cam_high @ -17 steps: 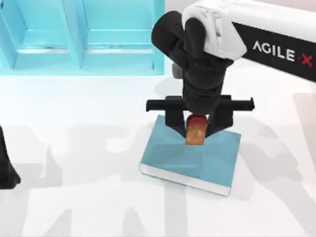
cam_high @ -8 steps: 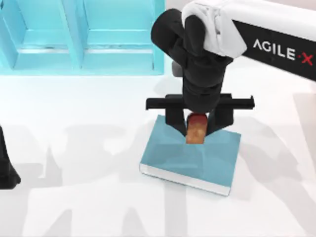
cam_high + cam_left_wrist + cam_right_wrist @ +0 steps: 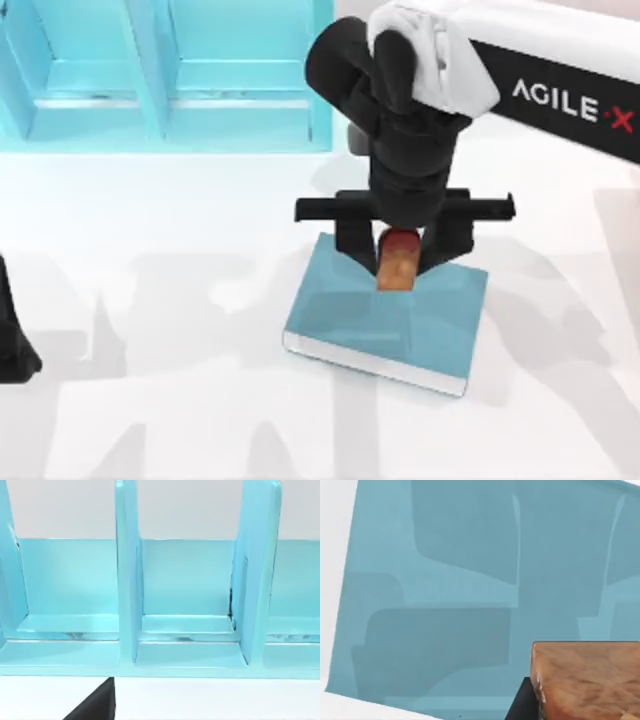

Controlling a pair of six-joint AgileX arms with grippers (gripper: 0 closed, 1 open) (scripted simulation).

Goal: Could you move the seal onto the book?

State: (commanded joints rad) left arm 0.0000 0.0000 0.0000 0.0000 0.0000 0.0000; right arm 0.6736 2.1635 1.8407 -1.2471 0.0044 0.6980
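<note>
We are in the placing step. Our right claw [image 3: 399,262] is clenched on the seal [image 3: 397,262], one black finger on each side of it, and holds it upright over the far half of the book [image 3: 385,320], with the dark red rounded top uppermost. In the right wrist view the seal's amber block [image 3: 585,680] hangs in front of the plain teal-blue cover [image 3: 470,580]. Whether its foot already touches the cover we cannot tell from these views.

As we judge it, the next move calls for setting the seal down flat on the cover, letting the fingers part, then lifting straight up so the small block is not tipped or dragged.

The book lies flat on the white table [image 3: 150,400], its white page edges toward the near side. Beyond the book, at the far edge of the table, stands the bright teal shelf unit [image 3: 165,75], well apart from it. Our left arm [image 3: 12,340] rests parked far to the left of the book. Nothing stands in the way on the cover.
</note>
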